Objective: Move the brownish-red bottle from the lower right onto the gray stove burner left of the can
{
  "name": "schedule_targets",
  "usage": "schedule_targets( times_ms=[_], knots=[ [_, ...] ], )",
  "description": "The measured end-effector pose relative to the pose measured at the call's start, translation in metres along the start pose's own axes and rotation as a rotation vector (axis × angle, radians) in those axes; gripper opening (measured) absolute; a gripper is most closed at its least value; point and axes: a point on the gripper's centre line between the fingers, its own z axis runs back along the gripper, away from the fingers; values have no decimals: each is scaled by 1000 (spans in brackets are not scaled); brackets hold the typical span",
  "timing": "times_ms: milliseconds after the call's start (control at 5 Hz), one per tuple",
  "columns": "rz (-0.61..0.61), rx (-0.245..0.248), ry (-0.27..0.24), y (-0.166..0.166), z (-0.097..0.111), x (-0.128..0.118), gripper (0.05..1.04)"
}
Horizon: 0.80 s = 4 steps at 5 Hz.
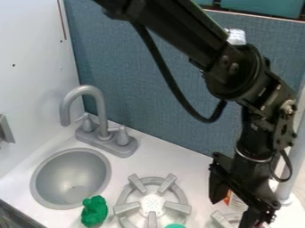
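The black gripper [232, 213] hangs at the lower right, over the counter beside the large burner, with its two fingers spread apart. An orange and white item [236, 202], partly hidden by the gripper, stands close behind the fingers; whether they touch it I cannot tell. A bumpy green toy [94, 211], resembling broccoli, sits at the lower right rim of the sink. Part of a smooth green thing [175, 226] shows at the bottom edge, by the burner.
A round grey sink [71, 178] lies at the left, with a grey faucet [101, 124] behind it. The large burner [152, 204] is at bottom centre, a second burner [224, 221] partly under the gripper. A blue panel [155, 89] rises behind the counter, a white wall [33, 71] at left.
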Motion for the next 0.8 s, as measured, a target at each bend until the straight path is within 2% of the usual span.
schedule_targets(
  times_ms=[200, 400, 800],
  knots=[
    [2, 14, 8, -4, -11, 9, 1001],
    [-2, 1, 1, -8, -20, 19, 1001],
    [21, -4, -51, -22, -29, 39, 1001]
  ],
)
